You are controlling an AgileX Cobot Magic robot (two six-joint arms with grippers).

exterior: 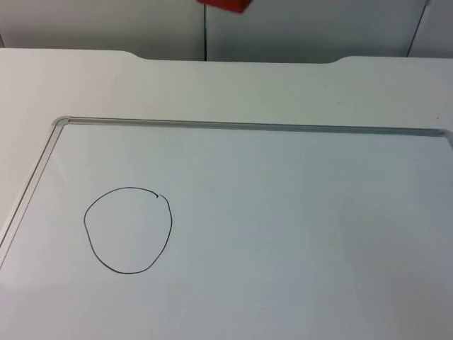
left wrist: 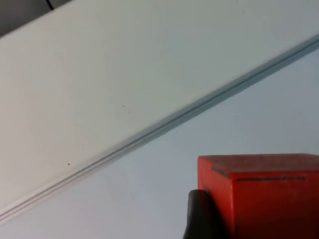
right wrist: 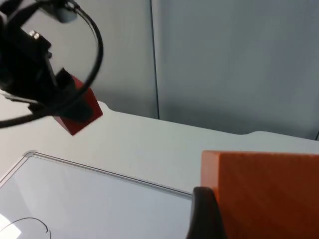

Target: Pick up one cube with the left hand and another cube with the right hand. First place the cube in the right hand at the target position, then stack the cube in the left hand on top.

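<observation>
Two cubes, both above the whiteboard: left gripper clutches the red cube, right gripper clutches the orange cube.

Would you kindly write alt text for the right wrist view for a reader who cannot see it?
The right gripper holds an orange cube above the white table, and ahead the left gripper holds a red cube in the air. Below lie a whiteboard with part of a drawn black circle, before a grey partition wall.
</observation>
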